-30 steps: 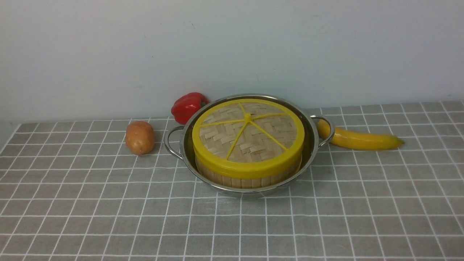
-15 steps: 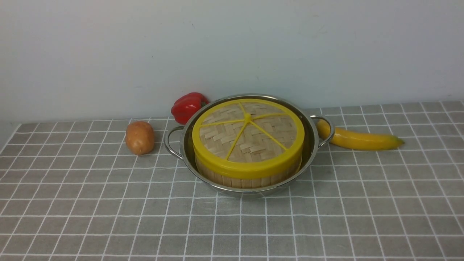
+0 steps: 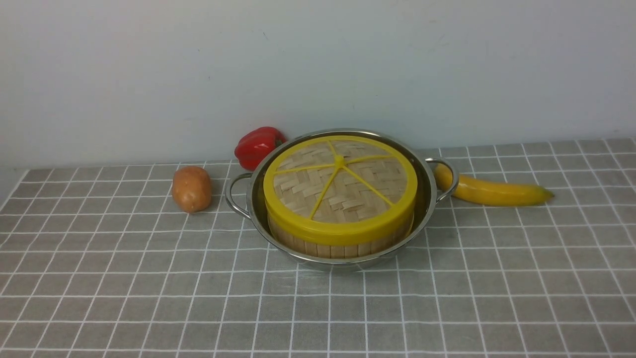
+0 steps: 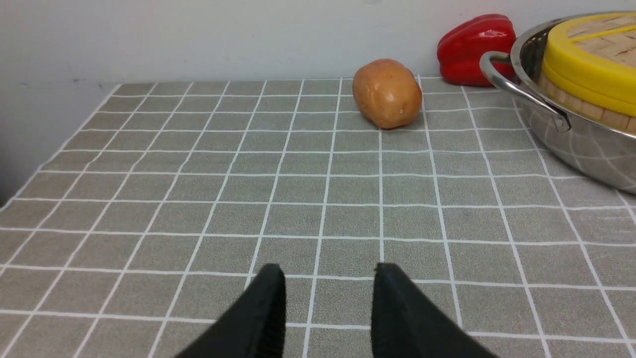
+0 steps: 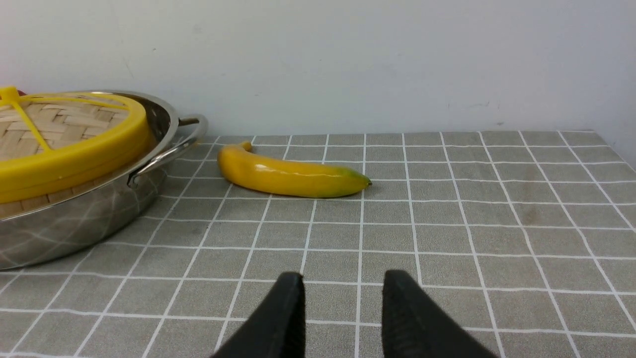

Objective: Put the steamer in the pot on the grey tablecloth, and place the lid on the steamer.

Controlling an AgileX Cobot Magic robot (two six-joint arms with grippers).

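The shiny steel pot [image 3: 428,199] stands on the grey tablecloth [image 3: 149,278] at the middle back. Inside it sits the bamboo steamer [image 3: 343,248], and the woven yellow-rimmed lid [image 3: 340,184] lies flat on top of it. No arm shows in the front view. In the left wrist view my left gripper [image 4: 328,278] hangs open over bare cloth, well short of the pot [image 4: 586,149], with nothing between its black fingers [image 4: 271,298]. In the right wrist view my right gripper [image 5: 343,283] is likewise open and empty, to the right of the pot [image 5: 74,223] and lid [image 5: 74,154].
A potato [image 3: 192,189] lies left of the pot and a red bell pepper [image 3: 258,145] behind its left handle. A yellow banana [image 3: 492,191] lies right of the pot. A pale wall stands close behind. The cloth's left edge [image 4: 30,184] drops off.
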